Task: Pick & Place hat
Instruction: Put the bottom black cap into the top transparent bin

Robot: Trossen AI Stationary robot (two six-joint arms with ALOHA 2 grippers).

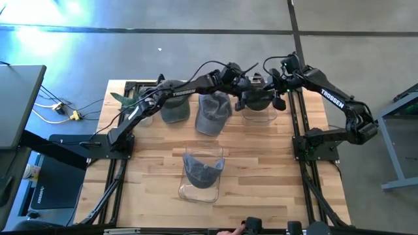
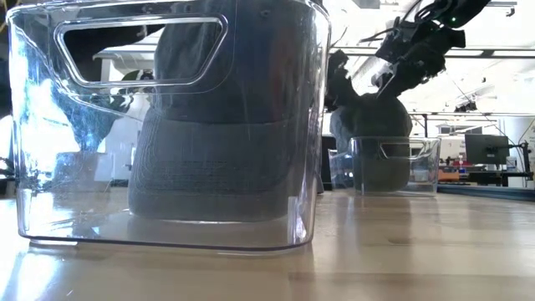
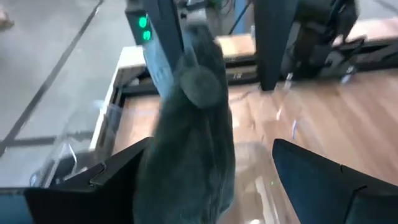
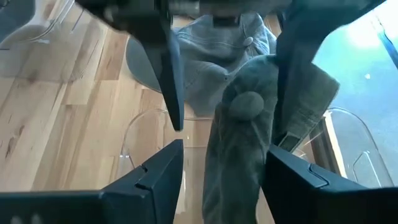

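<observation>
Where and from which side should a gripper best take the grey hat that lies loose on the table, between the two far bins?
Probably from above, at the loose grey hat's crown: its soft fabric bunches upward, giving a fold to pinch, and no bin wall blocks a descent.

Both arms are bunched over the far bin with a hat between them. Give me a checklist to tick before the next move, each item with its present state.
1. Grey cloth hat over the clear plastic far bin: ok, it hangs above the bin in both wrist views.
2. Left gripper open around the hat: ok, fingers stand apart either side of it.
3. Right gripper grip on the hat: cannot tell, fingers flank the cloth without clear contact.
4. Hat fully seated in the far bin: cannot tell.
5. Arms clear of each other: not ok, both wrists crowd together in the high view.
6. Near clear bin already holds a grey hat: ok.
</observation>
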